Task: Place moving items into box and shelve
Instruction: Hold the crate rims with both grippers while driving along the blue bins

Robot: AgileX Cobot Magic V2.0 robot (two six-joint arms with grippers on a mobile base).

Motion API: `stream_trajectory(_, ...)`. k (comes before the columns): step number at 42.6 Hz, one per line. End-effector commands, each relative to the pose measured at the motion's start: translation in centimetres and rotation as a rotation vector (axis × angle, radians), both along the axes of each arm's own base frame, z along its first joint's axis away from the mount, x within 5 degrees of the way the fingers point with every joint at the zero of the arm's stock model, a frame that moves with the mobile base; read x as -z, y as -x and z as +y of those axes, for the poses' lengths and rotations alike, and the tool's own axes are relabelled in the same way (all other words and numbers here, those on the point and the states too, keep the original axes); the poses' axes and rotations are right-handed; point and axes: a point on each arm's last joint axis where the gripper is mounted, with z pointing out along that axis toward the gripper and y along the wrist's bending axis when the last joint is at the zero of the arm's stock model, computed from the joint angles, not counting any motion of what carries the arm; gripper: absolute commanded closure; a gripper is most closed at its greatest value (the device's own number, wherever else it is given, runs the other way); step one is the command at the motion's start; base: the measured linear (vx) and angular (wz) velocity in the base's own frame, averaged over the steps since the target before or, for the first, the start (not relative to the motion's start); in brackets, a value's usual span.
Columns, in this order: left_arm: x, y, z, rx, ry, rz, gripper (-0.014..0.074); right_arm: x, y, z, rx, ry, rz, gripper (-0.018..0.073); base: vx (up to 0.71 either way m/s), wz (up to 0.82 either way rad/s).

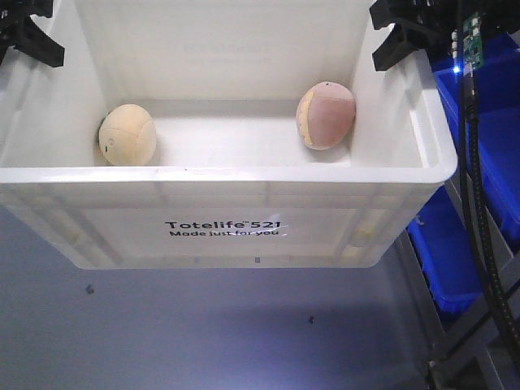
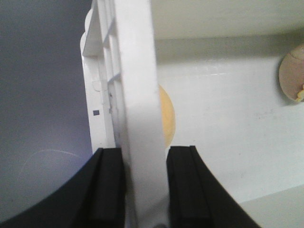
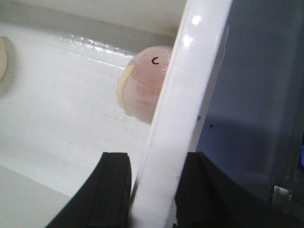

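Exterior front-facing view: the white box (image 1: 244, 172), carrying a cream plush ball (image 1: 127, 135) and a pink plush ball (image 1: 326, 114), hangs beside blue shelf bins (image 1: 487, 146). Left gripper (image 2: 145, 185) and right gripper (image 3: 152, 187) each pinch an opposite rim; stiff, likely light plastic, best kept level.

From my front camera: the white tote (image 1: 97, 231) carries black print (image 1: 223, 229) on the middle of its near outer wall. I read "Totelife 521" above a smaller line, "Made just for you", whose middle is partly washed out by glare.
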Motion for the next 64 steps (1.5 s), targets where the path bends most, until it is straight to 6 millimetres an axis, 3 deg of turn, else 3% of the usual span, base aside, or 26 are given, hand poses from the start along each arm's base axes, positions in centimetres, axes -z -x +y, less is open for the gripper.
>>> stream_trajectory(1,-3.63,1.29,-1.64,0.029,0.190,-0.159,0.0601,-3.76,1.90,1.44,-0.065,-0.187,-0.130,0.0559,0.50,-0.03)
stream_trajectory(28,-3.63,1.29,-1.64,0.029,0.190,-0.159,0.0601,-3.76,1.90,1.44,-0.065,-0.187,-0.130,0.0559,0.48,0.13)
stream_trajectory(64,-3.63,1.29,-1.64,0.029,0.190,-0.159,0.0601,-3.76,1.89,1.44,-0.065,-0.187,-0.132,0.0559,0.43,0.36)
